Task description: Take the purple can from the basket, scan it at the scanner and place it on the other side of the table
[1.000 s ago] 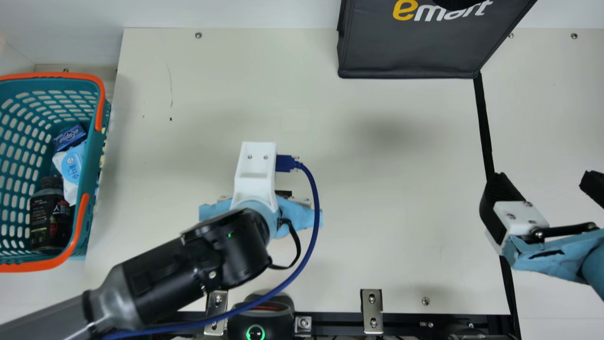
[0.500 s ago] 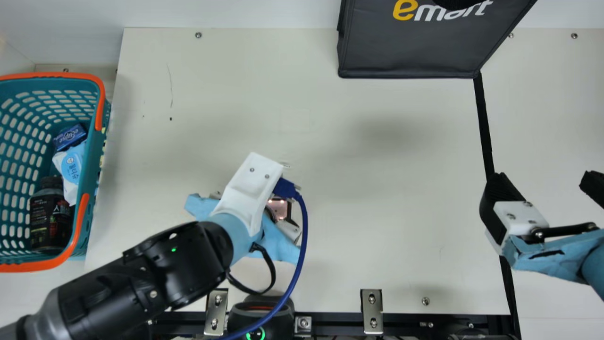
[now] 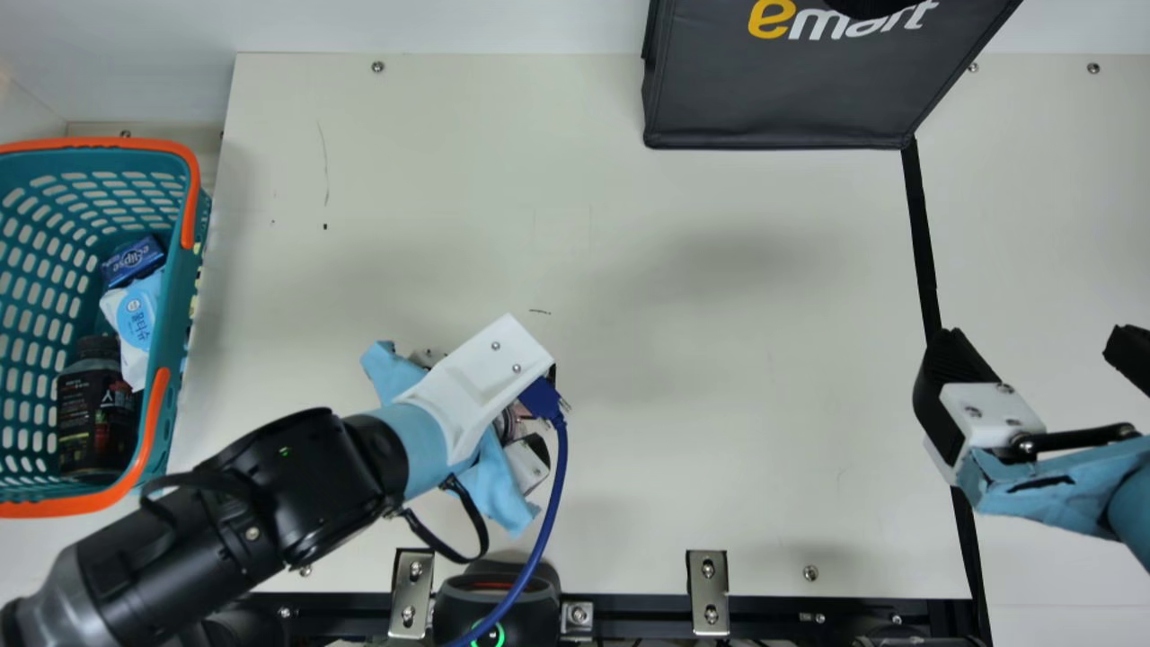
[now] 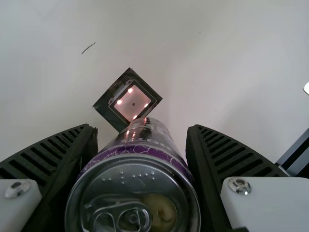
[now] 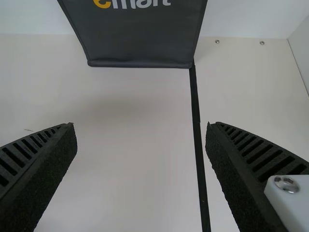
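We see 1 cream table (image 3: 674, 467), partly hidden under the left arm (image 3: 296, 485). At the left stands 1 basket (image 3: 172, 341), cut off by the main view's edge, and at the far side 1 dark bag (image 3: 773, 99), its upper part also cut off.

We find 2 grippers. The left gripper (image 3: 527, 463) is near the table's middle, its fingertips covered by its own camera mount; in the left wrist view, its 2 fingers are partly apart and clasp 1 purple can (image 4: 145, 140), whose lower end is hard for us to see. The right gripper (image 3: 1033, 346) is at the right, 1 finger cut by the edge; its 2 fingers stand wide apart and hold nothing.

In the basket we count 3 things: 1 dark bottle (image 3: 94, 418), 1 white-and-blue packet (image 3: 135, 319) and 1 small blue box (image 3: 133, 260).

Beyond the can we see 1 square scanner (image 4: 133, 102) with 4 bright spots, partly covered by the can; if they touch, we cannot tell.
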Motion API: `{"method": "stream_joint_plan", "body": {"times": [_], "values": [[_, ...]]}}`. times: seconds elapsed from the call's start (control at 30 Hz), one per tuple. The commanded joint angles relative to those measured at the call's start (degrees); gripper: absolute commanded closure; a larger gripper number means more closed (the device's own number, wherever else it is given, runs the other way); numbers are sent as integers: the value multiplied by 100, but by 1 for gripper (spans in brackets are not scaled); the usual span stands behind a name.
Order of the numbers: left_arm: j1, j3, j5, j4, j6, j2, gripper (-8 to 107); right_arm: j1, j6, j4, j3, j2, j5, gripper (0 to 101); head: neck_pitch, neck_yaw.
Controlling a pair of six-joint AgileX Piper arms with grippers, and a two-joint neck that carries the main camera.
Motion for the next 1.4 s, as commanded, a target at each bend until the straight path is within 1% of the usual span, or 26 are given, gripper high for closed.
{"method": "stream_joint_plan", "body": {"times": [0.0,0.23,0.43,0.63,0.9,1.17,1.37], "values": [[44,32,-52,-167,799,-19,107,0,0,0,0,0,0,6,-166,0],[325,63,-96,-781,2158,-112,107,0,0,0,0,0,0,6,-166,0],[561,-96,-77,-1114,2772,1,107,0,0,0,0,0,0,6,-166,0],[519,-493,-124,-1261,2858,372,107,0,0,0,0,0,0,6,-166,0],[271,-1271,-156,-1238,2631,1115,107,0,0,0,0,0,6,6,-166,0],[171,-2092,-35,-1165,2473,1891,107,0,0,0,0,0,6,6,-166,0],[179,-2606,102,-1177,2432,2376,107,0,0,0,0,0,6,6,-166,0]]}}
